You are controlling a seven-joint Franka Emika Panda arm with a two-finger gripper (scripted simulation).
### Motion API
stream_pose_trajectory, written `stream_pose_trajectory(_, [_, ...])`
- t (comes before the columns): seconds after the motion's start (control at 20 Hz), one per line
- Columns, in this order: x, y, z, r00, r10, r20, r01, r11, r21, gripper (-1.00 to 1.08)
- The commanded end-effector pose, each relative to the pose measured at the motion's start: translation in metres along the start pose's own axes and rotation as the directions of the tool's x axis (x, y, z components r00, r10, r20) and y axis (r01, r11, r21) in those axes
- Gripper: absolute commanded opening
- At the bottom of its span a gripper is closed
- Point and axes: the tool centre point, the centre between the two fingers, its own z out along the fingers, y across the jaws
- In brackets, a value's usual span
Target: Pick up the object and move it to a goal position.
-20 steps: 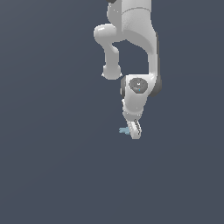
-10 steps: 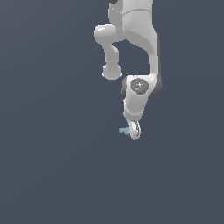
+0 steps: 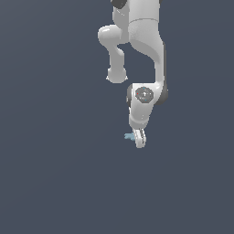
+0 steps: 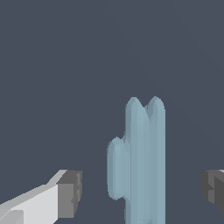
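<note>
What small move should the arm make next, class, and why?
Probably keep lowering the open claw. In the wrist view its two dark pads stand apart on either side of the pale blue object, neither touching it. In the exterior view the claw sits low, right at the object, but it still has to go down before closing.

So the white Panda arm (image 3: 141, 41) comes down from the top of the exterior view, elbow bulging toward that view's right, then the forearm drops to the wrist joint (image 3: 145, 94) with its round cap facing the camera. Below that the gripper (image 3: 139, 138) points pretty much straight down, tilted a touch. In the wrist view the jaws stand wide apart, one dark pad (image 4: 70, 194) on one side and the other pad (image 4: 213, 187) at the opposite edge, nothing pinched between them
</note>
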Motion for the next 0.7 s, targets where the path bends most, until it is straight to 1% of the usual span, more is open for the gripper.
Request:
stream_pose_trajectory(0.0, [0.0,0.001,0.013,1.0,0.002,0.0,-0.002,1.0,-0.001,1.0])
stream_pose_trajectory(0.35, [0.0,0.0,0.027,1.0,0.002,0.0,-0.002,1.0,-0.001,1.0])
stream_pose_trajectory(0.4, [0.0,0.0,0.027,1.0,0.002,0.0,-0.002,1.0,-0.001,-1.0])
stream_pose_trajectory(0.65, [0.0,0.0,0.027,1.0,0.002,0.0,-0.002,1.0,-0.001,-1.0])
